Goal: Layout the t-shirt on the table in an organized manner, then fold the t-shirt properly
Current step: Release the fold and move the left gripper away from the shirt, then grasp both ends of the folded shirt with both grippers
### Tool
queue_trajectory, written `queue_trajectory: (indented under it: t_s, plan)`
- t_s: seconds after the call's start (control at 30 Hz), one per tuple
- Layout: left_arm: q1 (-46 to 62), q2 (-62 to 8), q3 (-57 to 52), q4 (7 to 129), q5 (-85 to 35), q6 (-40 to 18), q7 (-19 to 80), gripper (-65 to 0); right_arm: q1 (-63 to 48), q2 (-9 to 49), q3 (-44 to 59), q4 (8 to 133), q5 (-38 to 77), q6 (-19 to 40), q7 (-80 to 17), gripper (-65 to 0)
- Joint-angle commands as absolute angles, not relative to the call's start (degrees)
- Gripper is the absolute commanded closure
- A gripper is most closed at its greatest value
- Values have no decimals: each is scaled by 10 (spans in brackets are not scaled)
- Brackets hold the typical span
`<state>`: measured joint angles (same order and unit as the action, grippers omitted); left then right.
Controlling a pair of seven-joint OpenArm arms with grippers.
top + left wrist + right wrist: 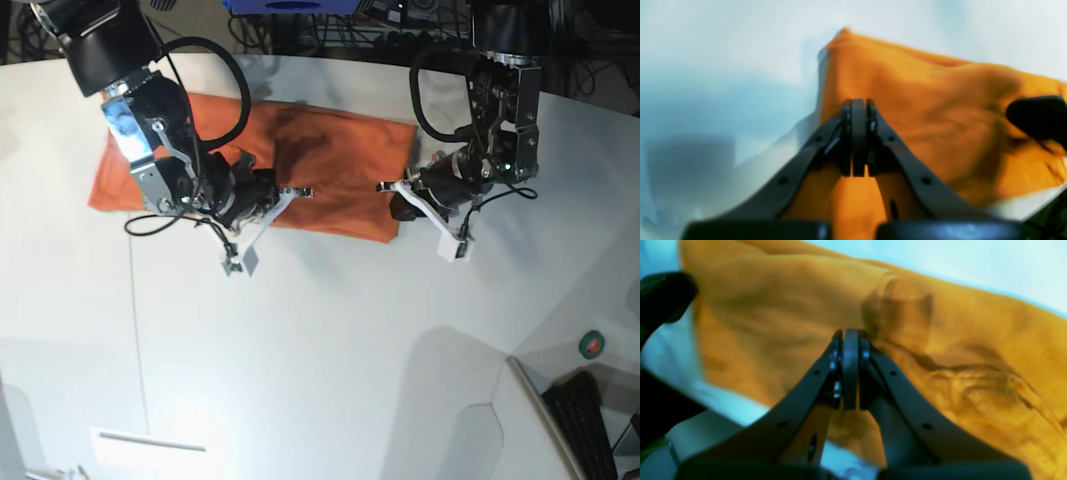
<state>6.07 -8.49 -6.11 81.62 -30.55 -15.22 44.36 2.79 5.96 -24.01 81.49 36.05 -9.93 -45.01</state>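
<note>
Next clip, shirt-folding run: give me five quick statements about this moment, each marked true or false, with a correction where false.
1. The t-shirt lies as a long folded band on the table. True.
2. The shirt is blue. False: it is orange.
3. The left tool has its tips pressed together. True.
4. The right tool is wide open. False: its tips are closed together.
5. The shirt hangs over the table's edge. False: in the base view it rests wholly on the tabletop.
</note>
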Motion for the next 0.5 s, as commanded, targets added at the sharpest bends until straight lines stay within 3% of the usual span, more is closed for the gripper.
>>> queue_trajectory:
  t_s: [0.0,0.17,0.3,0.33,0.4,0.47]
  plan:
    - [73,-92,-74,851,-309,-153,436,0,22,64,-208,858,365,-102,-444,0]
    - [145,-95,-167,946,-309,-155,435,0,-58,62,-22,1004,381,-99,-525,0]
    - [161,-121,-246,948,-307,-155,435,0,-96,73,139,1018,507,-49,-589,-461]
    - [163,-134,-247,948,-307,-155,435,0,-103,80,173,1011,532,-27,-592,-540]
    - [174,-158,-251,951,-308,-155,431,0,-113,87,229,983,569,15,-598,-626]
    - [175,-175,-252,951,-308,-155,430,0,-116,97,269,941,572,55,-599,-632]
